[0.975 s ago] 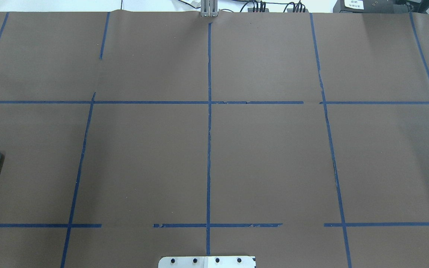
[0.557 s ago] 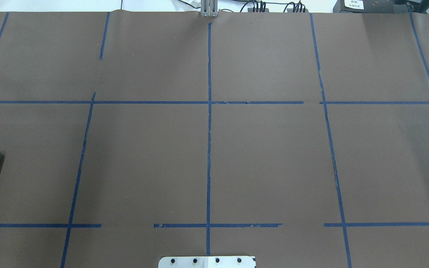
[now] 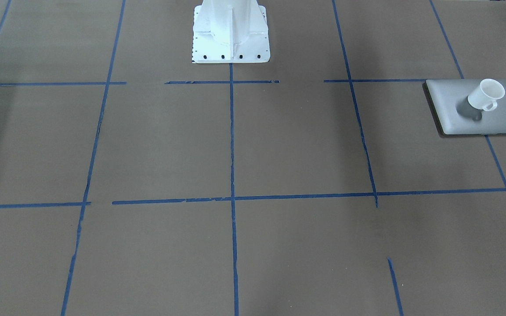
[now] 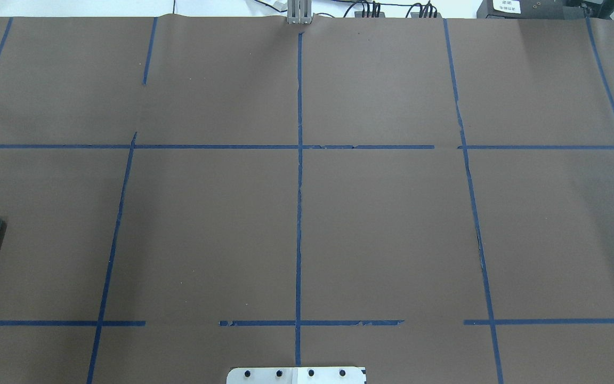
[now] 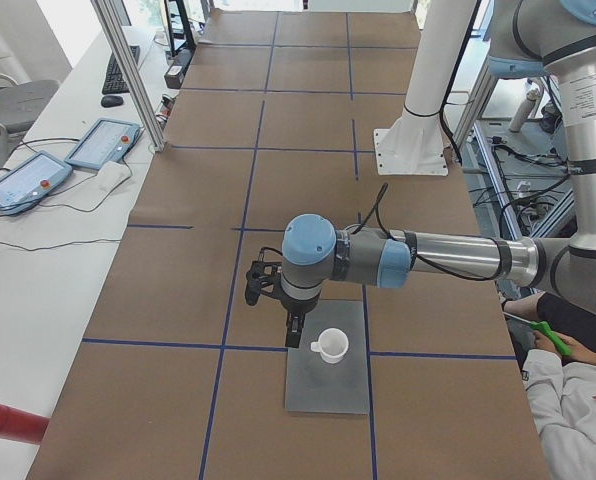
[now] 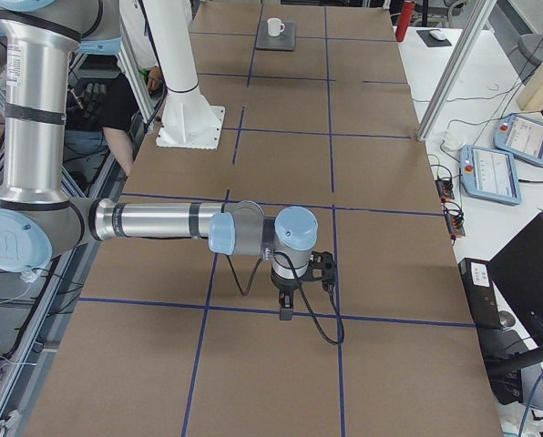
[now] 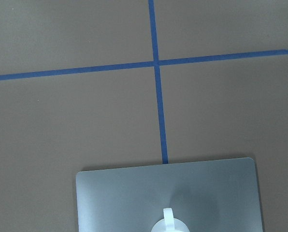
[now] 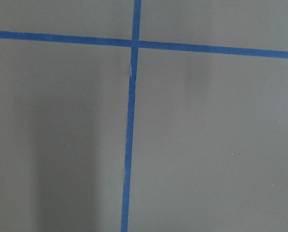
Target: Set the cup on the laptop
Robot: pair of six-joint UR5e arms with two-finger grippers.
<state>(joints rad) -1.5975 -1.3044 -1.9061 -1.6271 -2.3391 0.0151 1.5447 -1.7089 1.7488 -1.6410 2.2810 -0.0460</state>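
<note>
Brown paper-covered table (image 3: pixel 279 145) w/ a grid of blue tape lines (image 3: pixel 232 140) is filling every view. A closed silver-grey laptop (image 3: pixel 499 120) is lying flat near the table's end on the robot's L side; in the overhead view only its edge is showing, cut off at the frame's left border. A small white cup (image 3: pixel 486 94) is standing on its base on the laptop lid, mouth up, in the half of the lid nearer the robot, its loop handle pointing away from the robot. The L arm is reaching out over the table, w/ the L gripper (image 5: pixel 292 336) pointing down and hovering high over the laptop. It is showing in the side view only, so whether its fingers are spread or closed can't be told. The L wrist camera is looking down at the laptop's far half, w/ the cup's handle peeking in at the bottom edge. The R arm is stretching over the table's other end, well apart from the laptop, R gripper (image 6: pixel 286 311) pointing down above bare paper near a tape line; its finger state can't be told either. The robot's white pedestal (image 3: pixel 230 35) is standing at the table's edge.
</note>
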